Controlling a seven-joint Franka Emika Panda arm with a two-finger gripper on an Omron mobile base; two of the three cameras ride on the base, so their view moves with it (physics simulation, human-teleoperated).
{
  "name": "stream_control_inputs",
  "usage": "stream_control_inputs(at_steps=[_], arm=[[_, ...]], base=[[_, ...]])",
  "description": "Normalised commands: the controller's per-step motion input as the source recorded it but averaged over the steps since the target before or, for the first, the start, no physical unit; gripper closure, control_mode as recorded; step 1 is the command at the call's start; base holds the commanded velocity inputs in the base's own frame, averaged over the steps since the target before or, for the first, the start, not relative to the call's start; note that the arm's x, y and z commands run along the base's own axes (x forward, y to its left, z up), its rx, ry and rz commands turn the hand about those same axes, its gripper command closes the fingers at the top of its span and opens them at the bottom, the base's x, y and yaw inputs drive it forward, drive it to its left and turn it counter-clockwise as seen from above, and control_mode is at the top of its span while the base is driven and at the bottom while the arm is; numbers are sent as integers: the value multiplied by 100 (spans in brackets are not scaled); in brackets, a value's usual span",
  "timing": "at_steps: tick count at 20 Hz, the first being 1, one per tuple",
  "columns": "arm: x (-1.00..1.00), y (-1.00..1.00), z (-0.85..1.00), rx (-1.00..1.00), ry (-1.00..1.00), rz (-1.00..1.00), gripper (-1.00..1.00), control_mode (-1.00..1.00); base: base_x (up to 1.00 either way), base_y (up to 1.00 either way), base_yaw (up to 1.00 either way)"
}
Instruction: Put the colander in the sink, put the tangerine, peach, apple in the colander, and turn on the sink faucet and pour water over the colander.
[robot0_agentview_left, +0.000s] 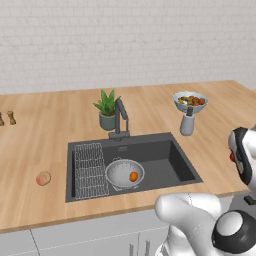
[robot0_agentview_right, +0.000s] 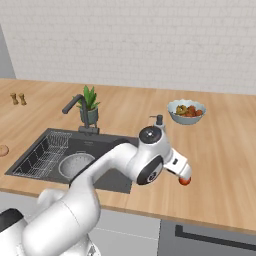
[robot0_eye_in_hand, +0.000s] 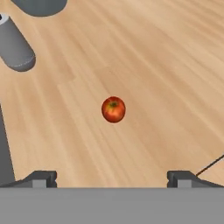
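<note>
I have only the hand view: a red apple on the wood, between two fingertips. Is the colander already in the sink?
Observer: Yes, the colander sits in the sink, beside the wire rack.
Operator: Is any fruit inside it?
Observer: The tangerine is.
Operator: Where is the peach?
Observer: On the counter left of the sink.

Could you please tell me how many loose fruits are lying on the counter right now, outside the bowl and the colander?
2: the peach left of the sink, and the apple right of it, below the gripper.
</note>
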Motion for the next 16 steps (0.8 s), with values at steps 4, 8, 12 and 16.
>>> stream_control_inputs(at_steps=[4, 8, 12, 16], arm=[[53, -12, -44, 1, 5, 0, -100, -100], [42, -24, -37, 4, 7, 0, -100, -100], [20, -25, -29, 5, 10, 0, -100, -100], [18, -21, -34, 5, 9, 0, -100, -100]], base=[[0, 0, 0], [0, 0, 0], [0, 0, 0], [0, 0, 0]])
